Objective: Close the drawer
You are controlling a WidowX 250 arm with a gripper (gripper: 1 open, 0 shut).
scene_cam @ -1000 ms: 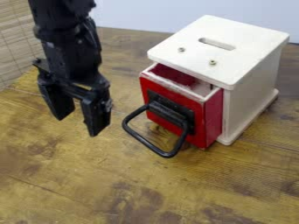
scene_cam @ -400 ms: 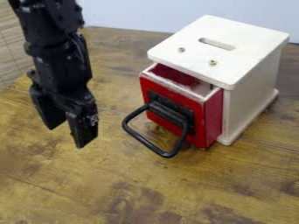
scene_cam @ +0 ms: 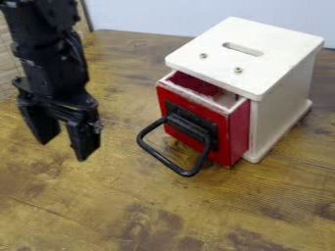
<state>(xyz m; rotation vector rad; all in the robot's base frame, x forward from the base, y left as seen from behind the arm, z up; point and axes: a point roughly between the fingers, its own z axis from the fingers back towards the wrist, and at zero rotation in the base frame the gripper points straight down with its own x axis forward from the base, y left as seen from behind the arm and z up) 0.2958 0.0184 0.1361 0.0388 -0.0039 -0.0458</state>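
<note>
1. Leftmost, the black gripper (scene_cam: 66, 140) hangs at the left of the frame, about mid-height, its two fingers pointing down and parted wide, with nothing between them. It touches neither the handle nor the drawer.

2. Right of it, near the centre, the black loop handle (scene_cam: 151, 153) juts out toward the lower left, well apart from the fingers.

3. Just right of centre sits the red drawer (scene_cam: 236, 132), pulled partway out of its box; its open top shows between the front panel and the casing. The step in hand looks like the approach, with the push still to be made.

4. Farthest right, the cream-white box (scene_cam: 283, 108) reaches to the upper right on the wooden table (scene_cam: 144, 211). The next move likely calls for bringing the gripper in front of the red panel, then pressing toward the upper right until the panel meets the casing.
</note>
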